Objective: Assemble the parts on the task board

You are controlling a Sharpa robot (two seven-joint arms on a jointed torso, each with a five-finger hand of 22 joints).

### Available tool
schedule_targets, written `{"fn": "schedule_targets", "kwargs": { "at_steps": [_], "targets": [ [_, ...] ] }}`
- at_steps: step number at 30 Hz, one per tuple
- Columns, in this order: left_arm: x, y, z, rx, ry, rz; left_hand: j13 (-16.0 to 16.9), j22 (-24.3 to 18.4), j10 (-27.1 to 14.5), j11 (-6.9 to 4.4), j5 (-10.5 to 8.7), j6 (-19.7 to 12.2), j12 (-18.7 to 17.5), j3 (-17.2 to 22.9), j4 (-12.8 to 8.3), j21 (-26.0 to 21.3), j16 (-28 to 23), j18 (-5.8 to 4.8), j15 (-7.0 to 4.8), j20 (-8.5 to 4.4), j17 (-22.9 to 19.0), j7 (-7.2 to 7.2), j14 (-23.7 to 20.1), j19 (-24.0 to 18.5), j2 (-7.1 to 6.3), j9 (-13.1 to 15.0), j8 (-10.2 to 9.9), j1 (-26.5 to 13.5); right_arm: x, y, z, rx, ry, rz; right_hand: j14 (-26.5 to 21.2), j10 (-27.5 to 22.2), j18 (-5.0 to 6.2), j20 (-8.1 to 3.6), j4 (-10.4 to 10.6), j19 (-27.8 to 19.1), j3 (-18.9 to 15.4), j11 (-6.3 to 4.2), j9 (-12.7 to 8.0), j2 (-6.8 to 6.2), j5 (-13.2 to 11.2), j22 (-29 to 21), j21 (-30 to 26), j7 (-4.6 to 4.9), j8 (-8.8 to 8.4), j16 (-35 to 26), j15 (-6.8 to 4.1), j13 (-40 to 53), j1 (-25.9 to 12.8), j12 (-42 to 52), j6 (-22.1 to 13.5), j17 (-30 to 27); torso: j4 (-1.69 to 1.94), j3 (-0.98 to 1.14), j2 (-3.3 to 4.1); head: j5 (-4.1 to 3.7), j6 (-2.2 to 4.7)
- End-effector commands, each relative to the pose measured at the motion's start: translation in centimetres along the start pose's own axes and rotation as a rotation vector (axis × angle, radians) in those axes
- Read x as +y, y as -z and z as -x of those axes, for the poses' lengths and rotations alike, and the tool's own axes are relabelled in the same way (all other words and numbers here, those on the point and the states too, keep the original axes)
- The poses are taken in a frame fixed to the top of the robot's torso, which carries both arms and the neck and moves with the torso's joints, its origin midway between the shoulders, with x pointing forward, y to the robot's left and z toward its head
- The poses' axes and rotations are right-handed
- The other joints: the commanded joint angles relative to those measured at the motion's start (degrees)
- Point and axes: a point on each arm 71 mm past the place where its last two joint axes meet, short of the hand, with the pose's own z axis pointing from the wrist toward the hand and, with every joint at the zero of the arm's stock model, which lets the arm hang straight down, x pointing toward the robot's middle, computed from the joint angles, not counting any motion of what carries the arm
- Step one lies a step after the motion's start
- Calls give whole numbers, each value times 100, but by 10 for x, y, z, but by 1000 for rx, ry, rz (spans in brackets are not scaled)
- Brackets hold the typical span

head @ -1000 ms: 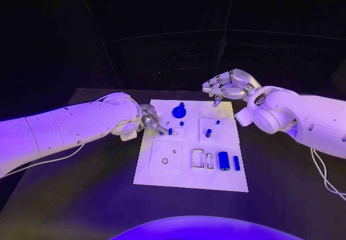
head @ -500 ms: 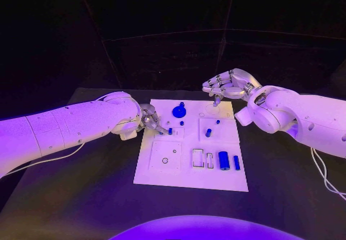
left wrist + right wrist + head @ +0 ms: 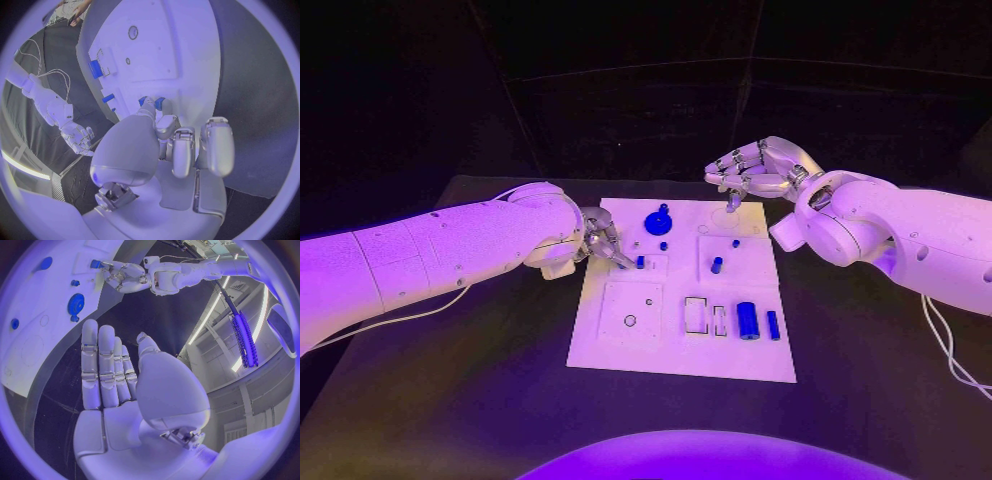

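The left hand (image 3: 599, 242), at the left edge of the white board (image 3: 678, 350) in the middle of the frame, has crept slightly to the right and a touch lower over the last second, so its fingertips (image 3: 620, 256) now sit closer to the small blue peg (image 3: 640, 262) standing just inside the board's left edge. In the left wrist view the fingertips touch that peg.

Dim room, violet light, fisheye bending
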Motion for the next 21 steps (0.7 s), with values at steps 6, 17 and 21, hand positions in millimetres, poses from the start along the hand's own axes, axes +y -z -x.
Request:
{"fn": "schedule_targets", "kwargs": {
  "at_steps": [6,17,21],
  "targets": [
    [-3,1,1,-30,19,-27,-52,397,-36,-10,496,-87,-89,711,-232,-41,18,30,-9,-12,1509,3,605,144,-23,-91,-115,373,2,0,0,2,1,10,12,-39,70,12,16,30,-32,-14,7,16,24,-10,-28,-1,27,-18,12,-6,53,27,-34,6,-1,3,-7,4,6],
    [-3,4,-1,-25,34,-43,-104,420,27,17,622,-108,-122,2574,-427,-62,18,30,26,22,1509,39,605,147,-730,-24,23,-212,2,0,0,5,0,9,12,-40,69,12,23,31,-38,-13,6,19,25,-11,-32,0,30,-20,12,-10,51,30,-36,8,-1,3,-5,5,11],
    [-1,6,-1,-18,34,-42,-106,428,34,20,622,-110,-119,2737,-474,-60,18,29,22,22,1509,38,605,150,-786,-3,56,-315,1,0,0,6,0,8,12,-40,69,12,23,31,-38,-13,6,19,25,-11,-32,0,30,-20,12,-10,51,30,-36,8,-1,2,-3,5,12]
  ]
}}
